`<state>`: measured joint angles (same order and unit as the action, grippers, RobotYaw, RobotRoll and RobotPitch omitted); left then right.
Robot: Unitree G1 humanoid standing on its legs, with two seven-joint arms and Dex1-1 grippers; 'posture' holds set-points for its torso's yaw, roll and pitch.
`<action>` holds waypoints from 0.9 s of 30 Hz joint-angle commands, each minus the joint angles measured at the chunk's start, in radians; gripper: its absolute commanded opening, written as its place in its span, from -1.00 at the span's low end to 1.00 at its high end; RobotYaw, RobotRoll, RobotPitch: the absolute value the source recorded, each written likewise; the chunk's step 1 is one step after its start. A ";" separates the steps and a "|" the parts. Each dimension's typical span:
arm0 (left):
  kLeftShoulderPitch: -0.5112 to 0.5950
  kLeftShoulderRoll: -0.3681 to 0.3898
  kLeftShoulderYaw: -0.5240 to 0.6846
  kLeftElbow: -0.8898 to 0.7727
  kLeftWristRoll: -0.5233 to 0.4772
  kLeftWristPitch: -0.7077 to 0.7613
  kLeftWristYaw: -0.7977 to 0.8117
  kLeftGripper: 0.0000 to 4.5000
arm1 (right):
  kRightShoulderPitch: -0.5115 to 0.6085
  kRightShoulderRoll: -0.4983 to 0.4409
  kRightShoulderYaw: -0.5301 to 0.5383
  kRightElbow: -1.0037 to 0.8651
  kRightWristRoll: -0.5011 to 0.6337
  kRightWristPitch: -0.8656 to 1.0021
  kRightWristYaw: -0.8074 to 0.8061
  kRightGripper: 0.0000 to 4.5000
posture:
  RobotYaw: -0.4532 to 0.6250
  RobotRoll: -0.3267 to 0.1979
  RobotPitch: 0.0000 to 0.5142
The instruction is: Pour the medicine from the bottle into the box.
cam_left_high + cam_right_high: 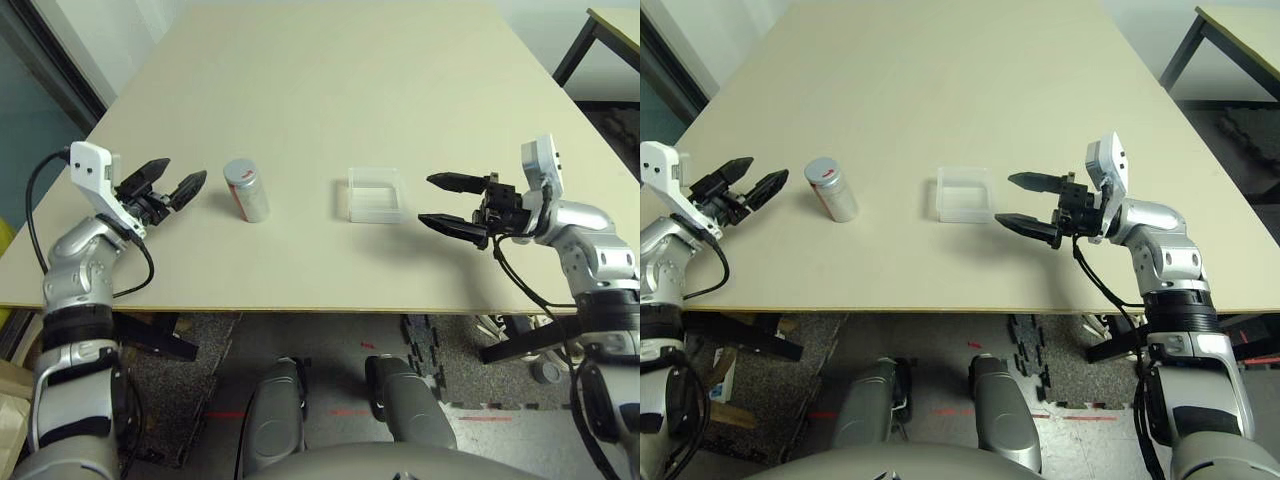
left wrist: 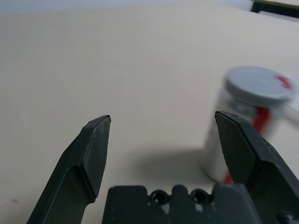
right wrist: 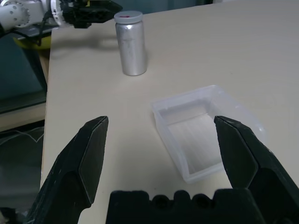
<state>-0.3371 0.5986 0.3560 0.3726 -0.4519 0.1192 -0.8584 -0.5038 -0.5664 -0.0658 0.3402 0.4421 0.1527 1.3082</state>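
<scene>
Bottle (image 1: 246, 189) stands upright on the beige surface (image 1: 320, 80), grey cap (image 2: 258, 85) with red mark on, silver-grey body.

Left gripper (image 1: 167, 183): jaws spread wide, holding nothing, hovering just above the surface. Bottle sits just beyond its fingertips, toward the right gripper, not touching either finger. In the left wrist view the bottle shows partly behind one finger (image 2: 247, 154), off the centre line between the two.

Clear plastic box (image 1: 376, 193) lies flat on the surface between bottle and right gripper, open side up, apart from the bottle.

Right gripper (image 1: 438, 201): jaws spread wide, holding nothing, pointing toward the box. Box lies just ahead of its fingertips, no contact. The box holds no medicine.
</scene>
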 commanded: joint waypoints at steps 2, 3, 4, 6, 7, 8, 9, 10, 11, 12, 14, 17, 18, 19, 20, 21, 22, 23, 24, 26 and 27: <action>0.069 -0.024 -0.010 -0.078 -0.009 -0.019 -0.013 0.99 | -0.010 0.004 0.011 0.023 -0.019 -0.025 0.004 1.00 | -0.23 0.25 -0.42; 0.084 -0.030 -0.018 -0.091 -0.002 -0.031 -0.013 0.99 | -0.010 0.004 0.011 0.024 -0.020 -0.028 0.003 1.00 | -0.23 0.25 -0.42; 0.099 -0.043 -0.025 -0.096 0.007 -0.055 -0.013 0.99 | -0.008 0.003 0.012 0.024 -0.023 -0.031 0.001 1.00 | -0.24 0.25 -0.42; 0.124 -0.064 -0.038 -0.112 0.018 -0.082 -0.005 0.99 | -0.002 0.002 0.011 0.019 -0.026 -0.034 -0.004 1.00 | -0.25 0.25 -0.41; 0.135 -0.076 -0.047 -0.123 0.025 -0.096 0.001 0.99 | 0.001 0.001 0.011 0.017 -0.028 -0.035 -0.006 1.00 | -0.25 0.25 -0.40; 0.147 -0.088 -0.057 -0.136 0.032 -0.109 0.006 0.99 | 0.005 0.000 0.012 0.015 -0.031 -0.037 -0.008 1.00 | -0.25 0.25 -0.40; 0.157 -0.100 -0.066 -0.146 0.039 -0.122 0.012 0.99 | 0.008 -0.001 0.012 0.013 -0.033 -0.039 -0.011 1.00 | -0.26 0.25 -0.40; 0.164 -0.113 -0.074 -0.149 0.048 -0.140 0.019 0.99 | 0.012 -0.002 0.013 0.010 -0.036 -0.041 -0.012 1.00 | -0.26 0.25 -0.39; 0.167 -0.126 -0.080 -0.150 0.056 -0.157 0.030 0.99 | 0.016 -0.002 0.013 0.008 -0.038 -0.043 -0.014 1.00 | -0.27 0.25 -0.39; 0.167 -0.139 -0.084 -0.150 0.064 -0.173 0.044 0.99 | 0.018 -0.003 0.013 0.006 -0.039 -0.044 -0.016 1.00 | -0.27 0.25 -0.39; 0.161 -0.161 -0.093 -0.146 0.078 -0.202 0.072 0.99 | 0.023 -0.005 0.012 0.003 -0.041 -0.046 -0.020 1.00 | -0.28 0.25 -0.39; 0.149 -0.181 -0.107 -0.127 0.103 -0.241 0.107 0.99 | 0.026 -0.007 0.010 0.002 -0.045 -0.048 -0.026 1.00 | -0.29 0.25 -0.39; 0.144 -0.185 -0.111 -0.119 0.111 -0.253 0.117 0.99 | 0.026 -0.008 0.010 0.002 -0.046 -0.049 -0.027 1.00 | -0.30 0.25 -0.39; 0.136 -0.188 -0.118 -0.102 0.126 -0.277 0.126 0.99 | 0.026 -0.009 0.009 0.001 -0.046 -0.050 -0.029 1.00 | -0.30 0.25 -0.38; 0.129 -0.190 -0.123 -0.086 0.140 -0.297 0.131 0.99 | 0.026 -0.010 0.008 0.001 -0.046 -0.051 -0.031 1.00 | -0.30 0.25 -0.38; 0.118 -0.195 -0.130 -0.068 0.154 -0.314 0.141 0.99 | 0.027 -0.010 0.008 0.002 -0.047 -0.052 -0.032 1.00 | -0.31 0.25 -0.39; 0.110 -0.200 -0.137 -0.053 0.166 -0.329 0.149 0.99 | 0.027 -0.011 0.008 0.002 -0.047 -0.053 -0.033 1.00 | -0.31 0.25 -0.39; 0.100 -0.207 -0.144 -0.039 0.176 -0.346 0.159 0.99 | 0.028 -0.012 0.009 0.001 -0.048 -0.053 -0.034 1.00 | -0.31 0.25 -0.39; 0.093 -0.211 -0.149 -0.028 0.183 -0.359 0.165 0.99 | 0.028 -0.012 0.009 0.001 -0.047 -0.054 -0.035 1.00 | -0.31 0.25 -0.39; 0.076 -0.225 -0.158 -0.009 0.191 -0.373 0.184 0.99 | 0.028 -0.013 0.010 0.000 -0.048 -0.055 -0.038 1.00 | -0.32 0.25 -0.39; 0.066 -0.235 -0.162 0.002 0.194 -0.378 0.193 0.99 | 0.028 -0.013 0.011 -0.001 -0.049 -0.055 -0.040 1.00 | -0.32 0.25 -0.39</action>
<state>-0.2615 0.3724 0.2106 0.3460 -0.2744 -0.2380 -0.6819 -0.4864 -0.5722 -0.0550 0.3540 0.4002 0.1047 1.2709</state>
